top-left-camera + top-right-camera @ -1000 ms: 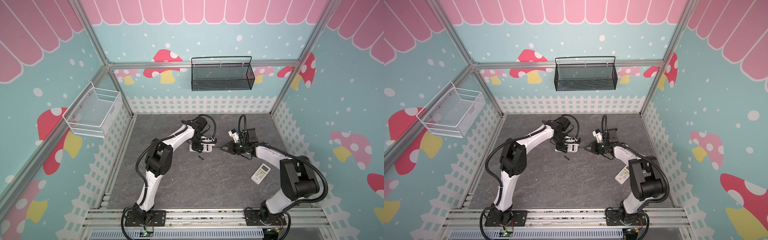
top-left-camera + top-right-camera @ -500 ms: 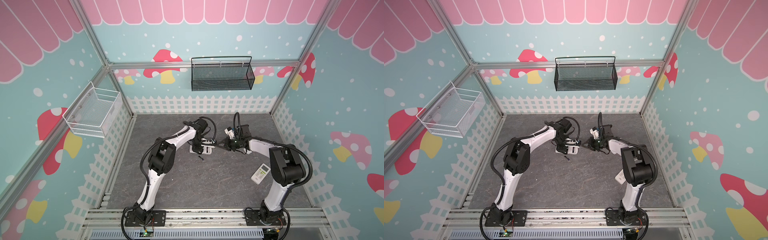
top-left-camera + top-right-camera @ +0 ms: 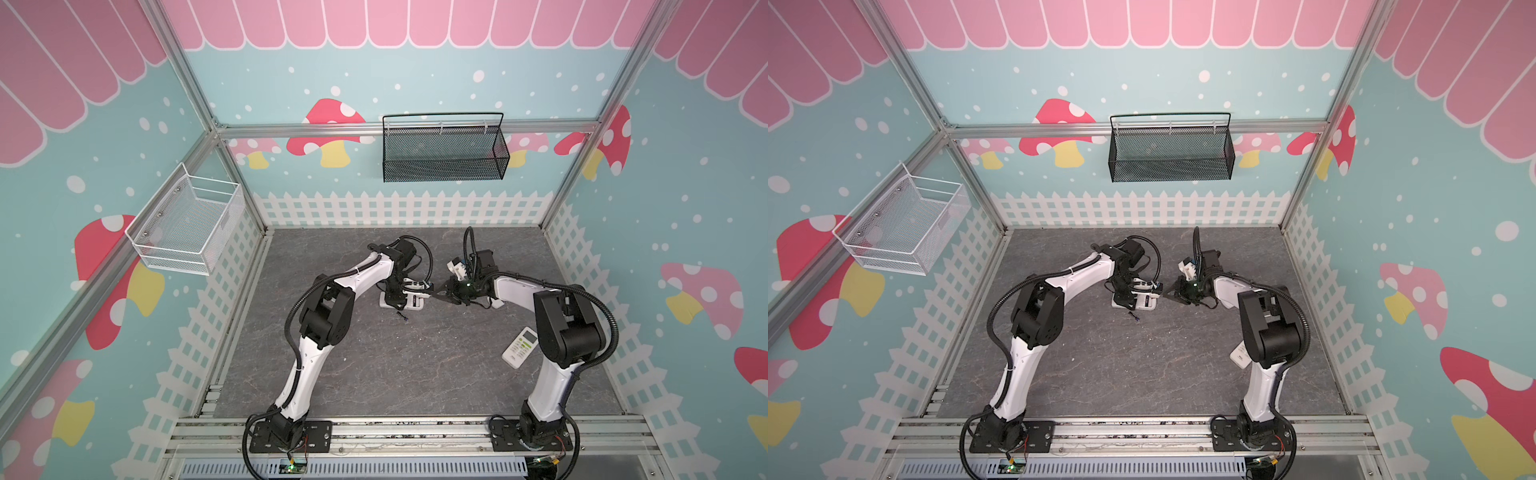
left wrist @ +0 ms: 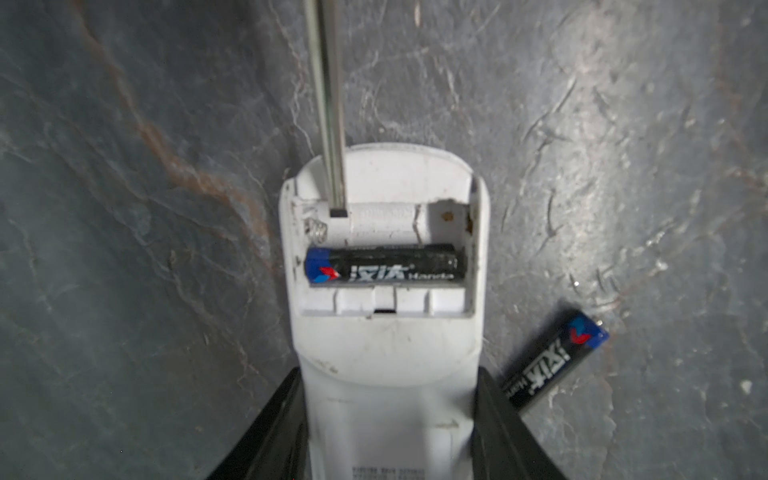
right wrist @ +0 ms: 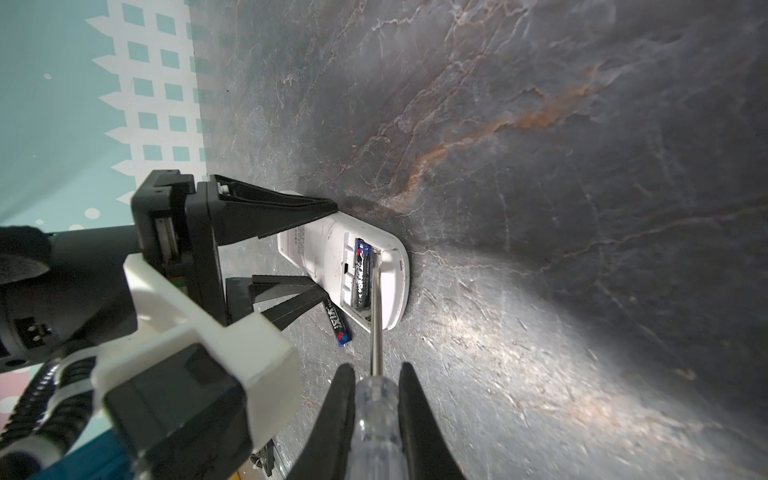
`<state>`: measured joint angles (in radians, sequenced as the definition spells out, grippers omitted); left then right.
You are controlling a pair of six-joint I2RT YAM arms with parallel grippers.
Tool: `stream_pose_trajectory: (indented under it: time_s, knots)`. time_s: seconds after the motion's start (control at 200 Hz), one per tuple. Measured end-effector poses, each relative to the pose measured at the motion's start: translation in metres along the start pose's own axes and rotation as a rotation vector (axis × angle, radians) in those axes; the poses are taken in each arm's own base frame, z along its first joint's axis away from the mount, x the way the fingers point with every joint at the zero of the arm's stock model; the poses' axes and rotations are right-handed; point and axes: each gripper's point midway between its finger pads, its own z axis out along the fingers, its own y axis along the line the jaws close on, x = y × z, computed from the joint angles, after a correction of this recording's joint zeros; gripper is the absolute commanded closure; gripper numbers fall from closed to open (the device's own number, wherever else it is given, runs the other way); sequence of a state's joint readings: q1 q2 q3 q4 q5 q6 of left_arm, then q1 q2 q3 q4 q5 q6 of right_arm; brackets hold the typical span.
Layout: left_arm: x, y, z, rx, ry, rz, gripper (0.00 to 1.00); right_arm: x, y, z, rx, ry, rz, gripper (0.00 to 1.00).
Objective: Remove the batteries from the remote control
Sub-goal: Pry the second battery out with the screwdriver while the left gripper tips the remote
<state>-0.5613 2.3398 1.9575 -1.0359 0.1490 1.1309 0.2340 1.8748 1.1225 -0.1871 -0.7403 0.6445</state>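
The left gripper [image 4: 390,376] pinches the white remote [image 4: 388,332] between its fingers [image 4: 274,415], flat on the bench [image 4: 124,208]. One battery [image 4: 384,266] sits in the remote's open compartment. A second battery [image 4: 557,361] lies just beside the remote (partly hidden behind a finger), unmoved. The right gripper [image 5: 376,370], fingers pressed on a clear-handled screwdriver [image 5: 377,399], has swung closer to the remote than a second ago; the tip rests in the remote's empty slot.

Probably a robot test cell, aluminium frame [image 3: 270,132], mushroom-print walls [image 3: 291,62]
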Motion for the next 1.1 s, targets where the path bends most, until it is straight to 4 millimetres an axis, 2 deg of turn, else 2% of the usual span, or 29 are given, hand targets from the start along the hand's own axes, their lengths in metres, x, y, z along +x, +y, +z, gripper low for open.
stream_pose_trajectory:
  time_s: [0.23, 1.101]
  knots:
    - [0.000, 0.000, 0.001, 0.000, 0.002, 0.003, 0.96, 0.006, 0.000, 0.013, -0.007, 0.035, 0.001, 1.00]
    - [0.003, 0.002, 0.001, -0.049, 0.002, 0.008, 0.97, 0.005, 0.000, 0.022, -0.106, 0.027, -0.039, 1.00]
